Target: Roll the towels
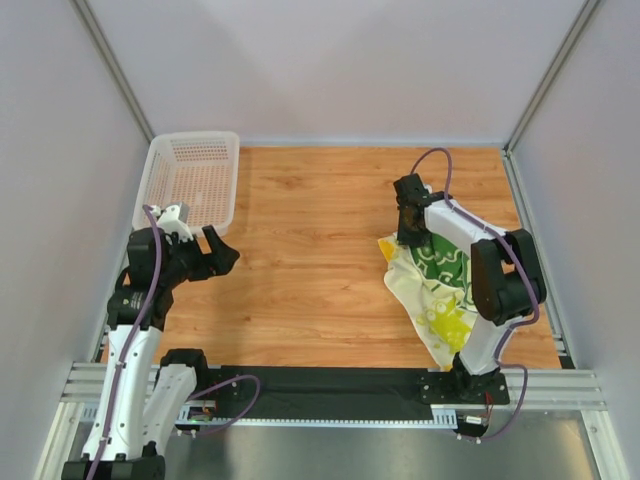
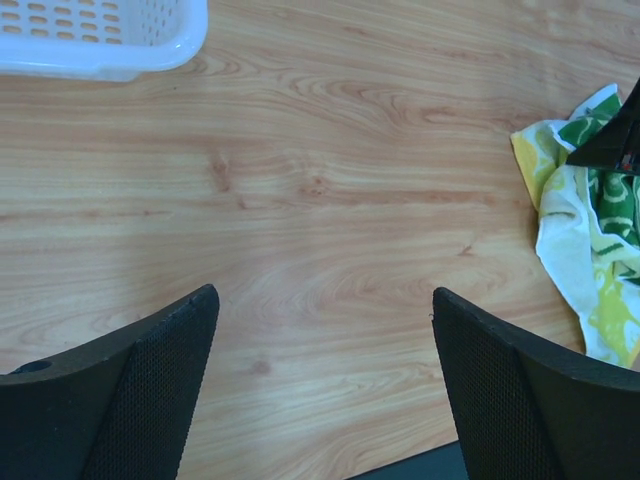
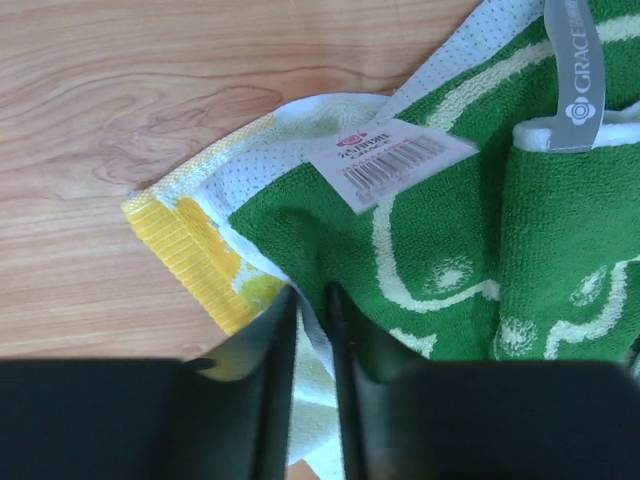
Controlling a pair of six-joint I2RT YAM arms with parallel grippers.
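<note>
Two towels lie crumpled together at the right of the table. The green one with cream lines (image 1: pixel 441 259) (image 3: pixel 440 230) lies on top of the cream one with yellow-green blotches (image 1: pixel 446 322). My right gripper (image 1: pixel 408 233) (image 3: pixel 312 296) is at the heap's far left corner, its jaws pinched on the white hem of the green towel, next to a yellow-orange border (image 3: pixel 186 242). A barcode label (image 3: pixel 390 160) lies just beyond the fingertips. My left gripper (image 1: pixel 222 251) (image 2: pixel 322 296) hangs open over bare wood at the left, far from the towels (image 2: pixel 585 235).
A white plastic mesh basket (image 1: pixel 190 181) (image 2: pixel 100 45) stands at the back left, just beyond the left gripper. Grey walls close off the table on three sides. A black rail (image 1: pixel 330 382) runs along the near edge.
</note>
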